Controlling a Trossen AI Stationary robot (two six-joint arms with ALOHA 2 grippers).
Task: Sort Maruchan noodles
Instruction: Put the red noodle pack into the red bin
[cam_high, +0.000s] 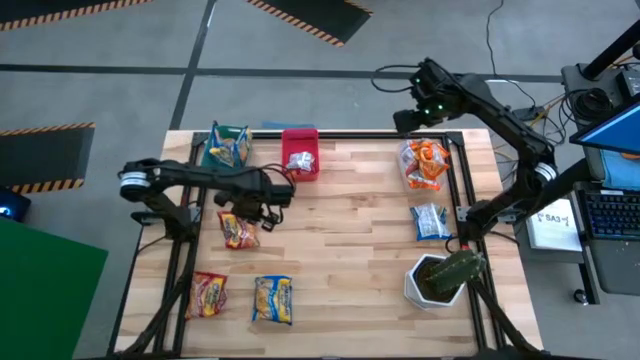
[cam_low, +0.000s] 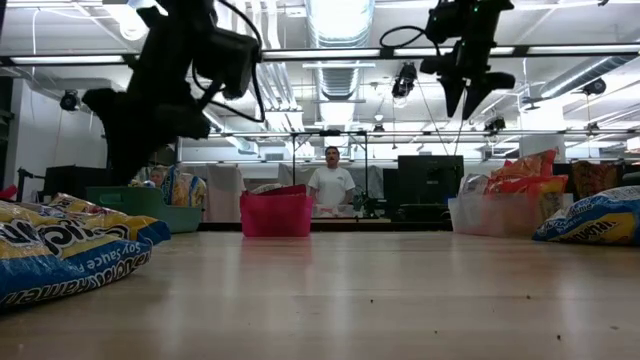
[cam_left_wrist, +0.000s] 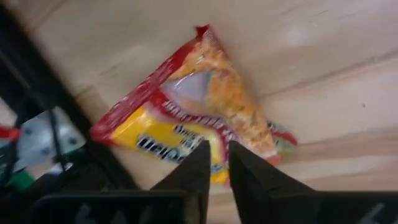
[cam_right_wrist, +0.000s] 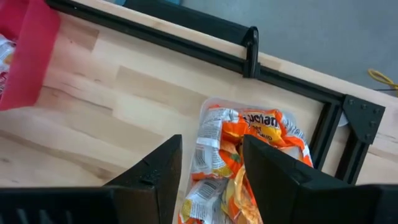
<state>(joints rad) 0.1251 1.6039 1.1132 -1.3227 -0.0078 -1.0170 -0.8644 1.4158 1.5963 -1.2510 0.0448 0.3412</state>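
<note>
The Maruchan noodles lie spread over the wooden table (cam_high: 340, 230). A red packet (cam_high: 238, 231) sits near the left edge, under the left gripper (cam_high: 262, 213), whose fingers (cam_left_wrist: 198, 171) stand close together, with only a thin gap between them, above the packet without gripping it. Two more packets rest by the near left corner, a red one (cam_high: 208, 294) and a yellow-and-blue one (cam_high: 272, 299). A silver-and-blue packet (cam_high: 430, 221) lies near the right edge, beside the white pot (cam_high: 432, 281) holding a plant. At the far edge, the teal bin (cam_high: 225, 146) holds yellow-and-blue packets, the pink bin (cam_high: 300, 153) holds a silver one, and a clear tray (cam_high: 423, 165) holds the orange packets (cam_right_wrist: 242, 158). The right gripper (cam_high: 427, 103) hangs above that tray, its fingers (cam_right_wrist: 158, 171) spread apart and empty. A person (cam_low: 331, 187) stands in the room beyond the table.
</note>
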